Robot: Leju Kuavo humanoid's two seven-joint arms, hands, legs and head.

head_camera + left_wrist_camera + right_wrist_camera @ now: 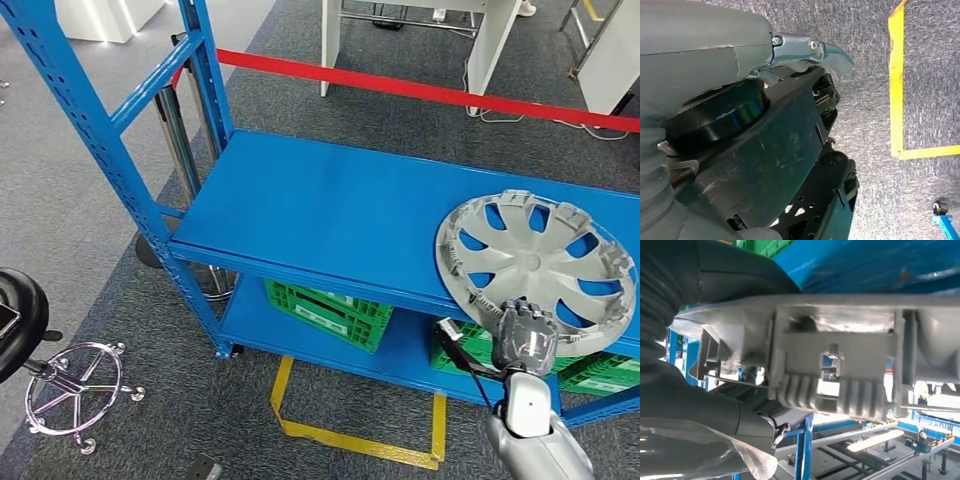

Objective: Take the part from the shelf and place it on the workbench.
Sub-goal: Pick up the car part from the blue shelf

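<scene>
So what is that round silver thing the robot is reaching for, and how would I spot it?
Find the big blue metal shelf; on the right end of its upper board lies a silver-grey wheel cover, a round disc with curved spokes, blue showing through the gaps. The robot's right hand grips its near rim. Unlike the green crates on the board below, it is flat, round and silver.

No text, label, brand, number or sign is readable on anything in these pictures, from any view.
</scene>
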